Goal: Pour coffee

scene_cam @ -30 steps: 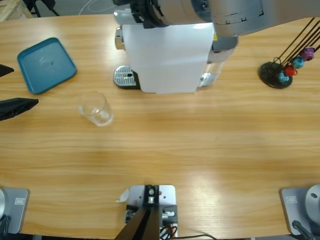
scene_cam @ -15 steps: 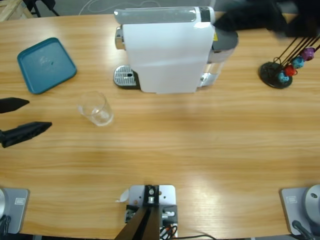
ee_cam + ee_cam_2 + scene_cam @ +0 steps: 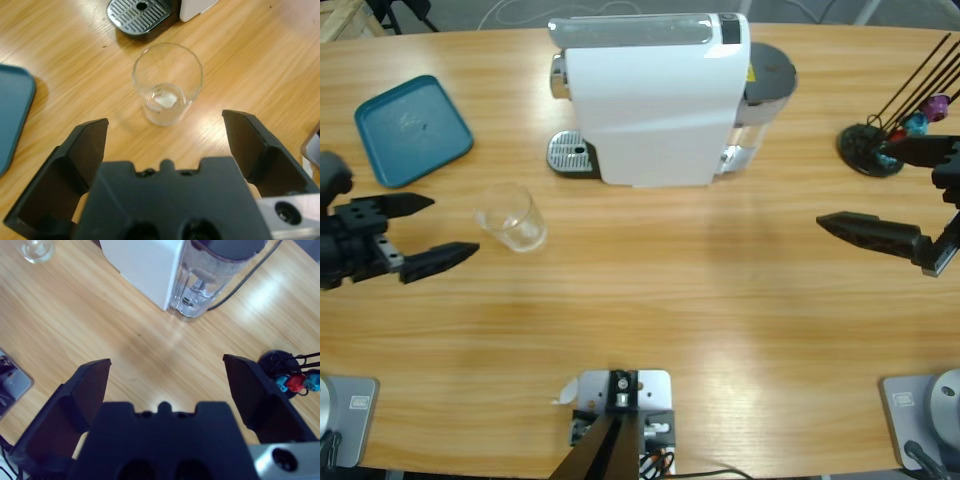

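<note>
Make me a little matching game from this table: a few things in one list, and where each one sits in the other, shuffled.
Things:
1. glass
2. tray
3. coffee machine
4. capsule stand

Places, as the high view shows them:
A. far edge of the table, in the middle
B. far left corner
C. right side, beside the right gripper
D. just ahead of the open left gripper

Pairs: 1-D, 2-B, 3-A, 4-C
</note>
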Controlling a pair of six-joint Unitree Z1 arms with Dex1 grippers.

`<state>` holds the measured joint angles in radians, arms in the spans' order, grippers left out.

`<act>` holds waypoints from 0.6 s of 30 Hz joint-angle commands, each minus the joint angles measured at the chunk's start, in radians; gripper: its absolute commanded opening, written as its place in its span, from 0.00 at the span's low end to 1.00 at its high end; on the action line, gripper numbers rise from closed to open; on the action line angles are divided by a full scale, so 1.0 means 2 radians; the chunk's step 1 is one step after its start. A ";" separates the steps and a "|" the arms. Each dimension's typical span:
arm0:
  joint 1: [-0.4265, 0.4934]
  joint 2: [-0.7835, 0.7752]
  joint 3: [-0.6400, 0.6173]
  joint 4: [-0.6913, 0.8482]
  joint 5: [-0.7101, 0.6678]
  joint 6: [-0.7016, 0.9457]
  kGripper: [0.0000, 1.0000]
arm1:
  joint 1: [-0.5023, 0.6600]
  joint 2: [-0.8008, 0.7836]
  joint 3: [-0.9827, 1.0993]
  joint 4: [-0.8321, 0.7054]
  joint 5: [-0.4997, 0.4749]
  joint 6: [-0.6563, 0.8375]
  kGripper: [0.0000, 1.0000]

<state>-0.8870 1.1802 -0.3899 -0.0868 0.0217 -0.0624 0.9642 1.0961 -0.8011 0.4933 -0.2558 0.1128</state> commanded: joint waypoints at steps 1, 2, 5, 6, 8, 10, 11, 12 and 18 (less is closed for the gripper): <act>-0.004 0.117 0.018 -0.104 0.014 0.016 1.00 | 0.006 -0.003 0.013 0.019 -0.012 -0.001 1.00; -0.004 0.125 0.018 -0.116 0.014 0.017 1.00 | 0.006 -0.002 0.010 0.022 -0.012 -0.001 1.00; -0.004 0.143 0.017 -0.140 0.014 0.019 1.00 | 0.006 0.004 0.006 0.024 -0.013 -0.001 1.00; -0.003 0.149 0.016 -0.145 0.014 0.020 1.00 | 0.006 0.008 0.005 0.024 -0.015 -0.001 1.00; -0.001 0.164 0.017 -0.161 0.014 0.020 1.00 | 0.006 0.014 0.003 0.024 -0.016 -0.001 1.00; -0.001 0.177 0.018 -0.173 0.014 0.020 1.00 | 0.006 0.019 0.000 0.023 -0.016 -0.001 1.00; -0.001 0.185 0.019 -0.179 0.014 0.021 1.00 | 0.006 0.022 -0.001 0.023 -0.016 -0.001 1.00; -0.001 0.191 0.019 -0.183 0.014 0.021 1.00 | 0.006 0.024 -0.003 0.022 -0.017 -0.001 1.00; -0.001 0.224 0.032 -0.218 0.028 0.020 0.70 | 0.006 0.031 -0.005 0.011 -0.017 -0.001 1.00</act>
<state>-0.8885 1.5330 -0.3769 -0.4490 0.0462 -0.0277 0.9642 1.1140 -0.8058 0.5264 -0.2702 0.1128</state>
